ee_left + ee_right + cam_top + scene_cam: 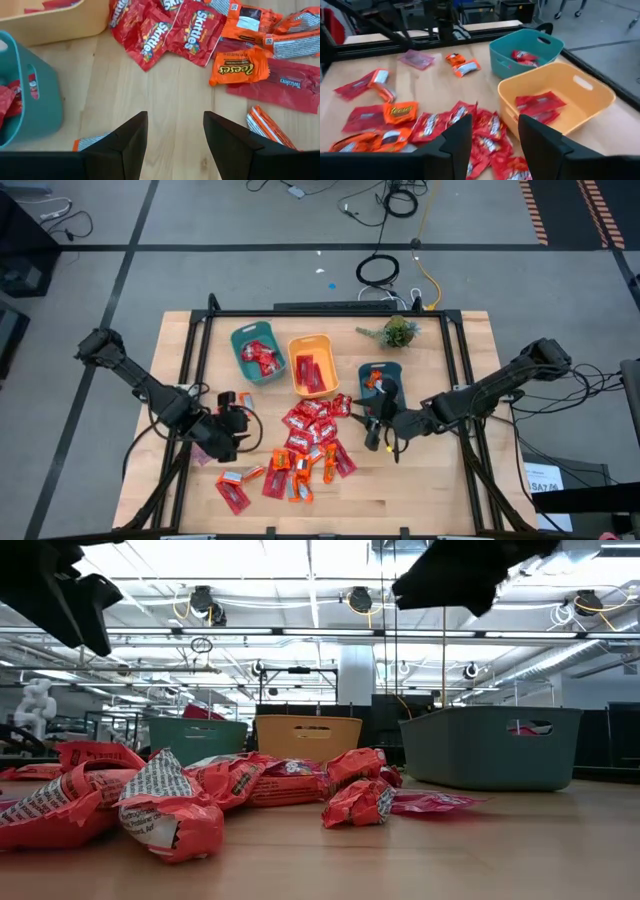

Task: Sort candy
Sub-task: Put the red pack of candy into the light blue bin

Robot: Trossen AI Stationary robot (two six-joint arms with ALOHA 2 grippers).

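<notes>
The high view and the right wrist view show red candy (540, 106) inside the yellow bin (592, 102). Both grippers (175, 131) (495, 134) gape, empty.

The candy (305, 442) is mostly shiny red, some of it orange with white-and-black print. One packet (416, 58) is pale pink. Two bins (257, 353) are teal, one bin (311, 364) is yellow-orange. The desk (430, 480) is pale wood. The plant (397, 332) is green.
</notes>
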